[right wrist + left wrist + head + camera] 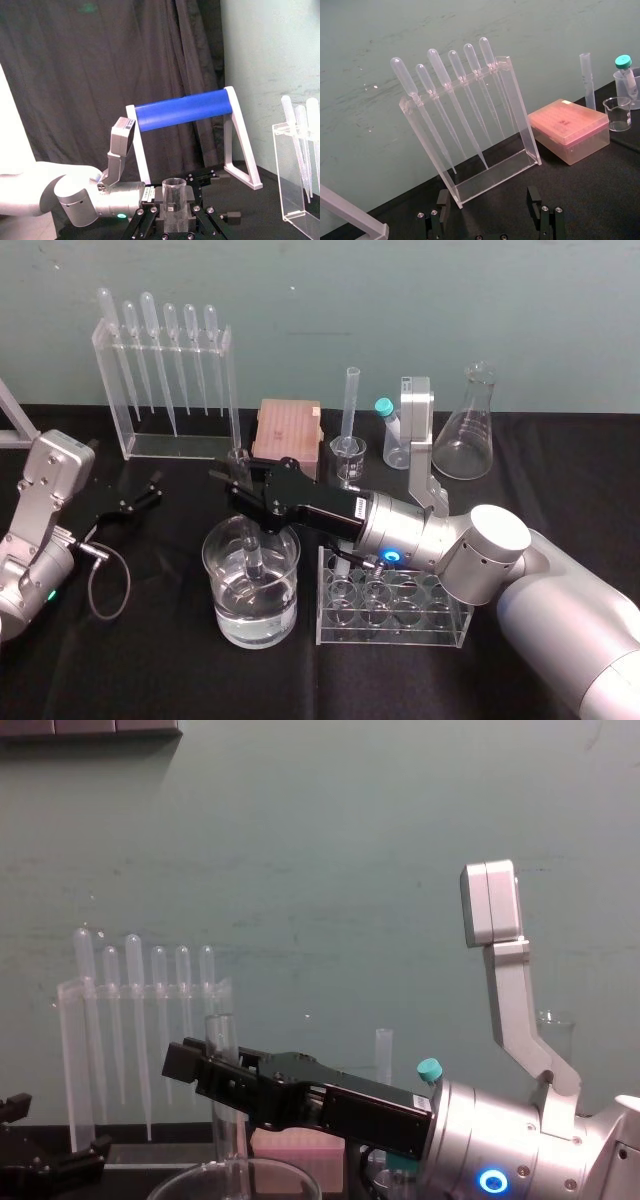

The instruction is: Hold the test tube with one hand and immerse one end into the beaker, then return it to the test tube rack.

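The black fingers hide the middle of the long clear glass test tube (254, 560) in the head view. Its lower end shows only through the wall of the wide round clear glass beaker (285, 615), which is about half full of clear liquid. Whether the tip is under the liquid is hard to make out. In the chest view the beaker is cut off by the lower edge, so only an arc of its thin rim shows, with the tube standing upright above it.

The right gripper (243, 488) reaches across from the right side and hangs over the beaker. Its fingers are closed on the tube just below its lipped, uncapped mouth. In the right wrist view the open mouth (174, 192) stands up between the two fingers (192, 200), which press on either side of it.

The beaker stands near the middle of the black surface, towards its front edge. The clear acrylic test tube rack (460, 625) stands just beside it, on the side towards the right edge.

The left gripper (130, 502) is parked low near the left edge of the surface, well apart from the beaker. Its fingers (442, 200) are spread wide and hold nothing.
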You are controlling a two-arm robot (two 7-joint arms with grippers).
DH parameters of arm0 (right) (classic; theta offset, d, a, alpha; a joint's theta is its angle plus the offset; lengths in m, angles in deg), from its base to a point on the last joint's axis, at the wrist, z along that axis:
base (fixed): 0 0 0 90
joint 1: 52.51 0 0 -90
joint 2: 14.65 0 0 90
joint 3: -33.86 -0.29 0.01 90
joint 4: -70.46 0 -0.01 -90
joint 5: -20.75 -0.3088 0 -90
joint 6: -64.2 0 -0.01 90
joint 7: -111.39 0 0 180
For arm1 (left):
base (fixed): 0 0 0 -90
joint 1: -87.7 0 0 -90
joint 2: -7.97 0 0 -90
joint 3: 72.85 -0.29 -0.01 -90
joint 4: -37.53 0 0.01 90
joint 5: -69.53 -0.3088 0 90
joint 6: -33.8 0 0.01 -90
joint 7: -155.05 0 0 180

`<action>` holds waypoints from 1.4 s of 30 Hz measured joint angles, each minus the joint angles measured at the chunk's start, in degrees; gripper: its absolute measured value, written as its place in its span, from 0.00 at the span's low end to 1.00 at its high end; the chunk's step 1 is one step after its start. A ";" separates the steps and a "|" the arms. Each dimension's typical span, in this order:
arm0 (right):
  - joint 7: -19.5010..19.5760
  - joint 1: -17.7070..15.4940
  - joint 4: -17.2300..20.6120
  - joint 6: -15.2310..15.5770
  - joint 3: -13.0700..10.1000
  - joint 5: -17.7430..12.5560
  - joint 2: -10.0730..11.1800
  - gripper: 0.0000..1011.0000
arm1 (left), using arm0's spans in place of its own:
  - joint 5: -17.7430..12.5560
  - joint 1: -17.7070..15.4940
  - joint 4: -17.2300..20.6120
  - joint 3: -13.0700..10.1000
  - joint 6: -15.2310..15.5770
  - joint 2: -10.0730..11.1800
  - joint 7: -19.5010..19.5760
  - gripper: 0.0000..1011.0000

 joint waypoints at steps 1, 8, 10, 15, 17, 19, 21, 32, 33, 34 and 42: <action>0.00 0.00 0.00 0.00 0.00 0.00 0.00 0.22 | 0.00 0.00 0.00 0.00 0.00 0.00 0.00 0.99; 0.00 0.00 0.00 0.00 0.00 0.00 0.00 0.22 | 0.00 0.00 0.00 0.00 0.00 0.00 0.00 0.99; 0.00 0.00 0.00 0.00 0.00 0.00 0.00 0.22 | 0.00 0.00 0.00 0.00 0.00 0.00 0.00 0.99; 0.00 0.00 0.00 0.00 0.00 0.00 0.00 0.22 | 0.00 0.00 0.00 0.00 0.00 0.00 0.00 0.99; 0.00 0.00 0.00 0.00 0.00 0.00 0.00 0.22 | 0.00 0.00 0.00 0.00 0.00 0.00 0.00 0.99; 0.00 0.00 0.00 0.00 0.00 0.00 0.00 0.22 | 0.00 0.00 0.00 0.00 0.00 0.00 0.00 0.99; 0.00 0.00 0.00 0.00 0.00 0.00 0.00 0.22 | 0.00 0.00 0.00 0.00 0.00 0.00 0.00 0.99; 0.00 0.00 0.00 0.00 0.00 0.00 0.00 0.22 | 0.00 0.00 0.00 0.00 0.00 0.00 0.00 0.99; 0.00 0.00 0.00 0.00 0.00 0.00 0.00 0.22 | 0.00 0.00 0.00 0.00 0.00 0.00 0.00 0.99; 0.00 0.00 0.00 0.00 0.00 0.00 0.00 0.22 | 0.00 0.00 0.00 0.00 0.00 0.00 0.00 0.99; 0.00 0.00 0.00 0.00 0.00 0.00 0.00 0.22 | 0.00 0.00 0.00 0.00 0.00 0.00 0.00 0.99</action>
